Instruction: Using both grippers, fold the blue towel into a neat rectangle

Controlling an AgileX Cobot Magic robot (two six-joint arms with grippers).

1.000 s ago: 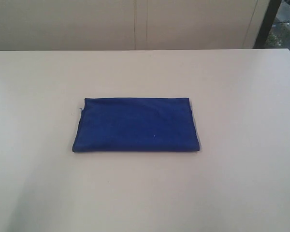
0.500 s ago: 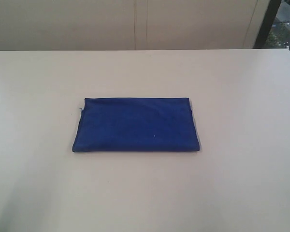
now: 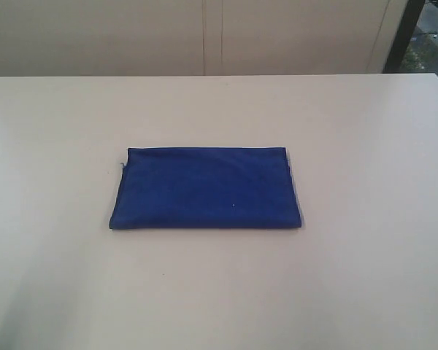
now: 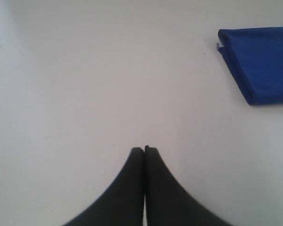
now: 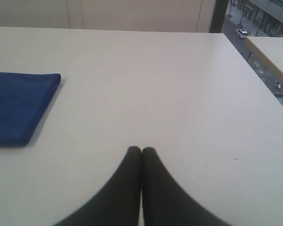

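The blue towel (image 3: 206, 189) lies flat in the middle of the table (image 3: 365, 146), folded into a tidy rectangle with layered edges at its right end. Neither arm appears in the exterior view. In the left wrist view my left gripper (image 4: 144, 149) is shut with nothing between its black fingers, over bare table, and a corner of the towel (image 4: 260, 63) lies well apart from it. My right gripper (image 5: 141, 149) is shut and empty too, with the towel's other end (image 5: 19, 106) off to one side.
The pale table's far edge (image 3: 219, 76) runs below a cream panelled wall (image 3: 204, 36). Its right edge (image 5: 254, 70) drops off beside a window with a street below. A second table top (image 5: 273, 52) stands beyond that edge.
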